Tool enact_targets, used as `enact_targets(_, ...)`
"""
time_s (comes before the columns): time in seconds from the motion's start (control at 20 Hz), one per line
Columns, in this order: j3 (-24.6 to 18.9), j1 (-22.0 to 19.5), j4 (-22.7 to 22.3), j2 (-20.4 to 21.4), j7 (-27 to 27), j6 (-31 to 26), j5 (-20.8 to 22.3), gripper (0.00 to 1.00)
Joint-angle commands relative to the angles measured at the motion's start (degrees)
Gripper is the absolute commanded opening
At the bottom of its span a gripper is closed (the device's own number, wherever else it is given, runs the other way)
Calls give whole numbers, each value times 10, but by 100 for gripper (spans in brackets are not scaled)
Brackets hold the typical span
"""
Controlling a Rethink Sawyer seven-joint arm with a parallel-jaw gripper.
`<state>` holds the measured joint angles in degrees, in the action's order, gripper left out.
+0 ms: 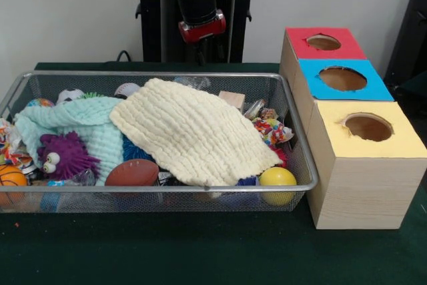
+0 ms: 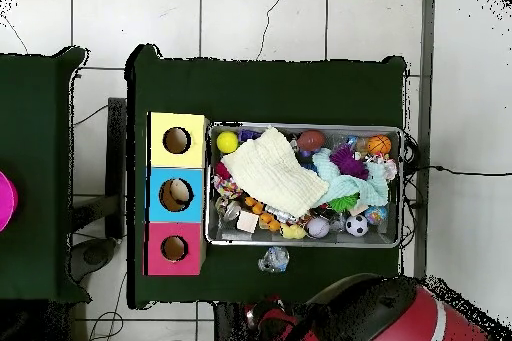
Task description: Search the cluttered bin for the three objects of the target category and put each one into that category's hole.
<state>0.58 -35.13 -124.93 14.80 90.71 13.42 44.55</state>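
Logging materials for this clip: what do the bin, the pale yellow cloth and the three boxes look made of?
The bin: silver wire mesh with a thick metal rim, shiny. The pale yellow cloth: soft fabric, with a crinkled, waffle-like weave. The boxes: probably light wood, grain visible on the sides, with matte coloured tops.

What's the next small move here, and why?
Probably bring the arm over the bin and lift the pale yellow cloth aside. It and the mint cloth cover much of the clutter, so crinkly plastic lumps may be hidden beneath. The arm hangs low over the table just beyond the bin's far side, touching nothing. The claw is open and empty.
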Motion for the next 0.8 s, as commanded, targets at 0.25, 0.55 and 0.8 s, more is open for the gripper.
enact_targets(0.25,1,76,43,100,93,-102,-91,100)
enact_targets(0.55,-15,92,-13,179,102,-165,-147,100)
enact_targets(0.8,-19,101,-51,221,97,-177,-160,100)
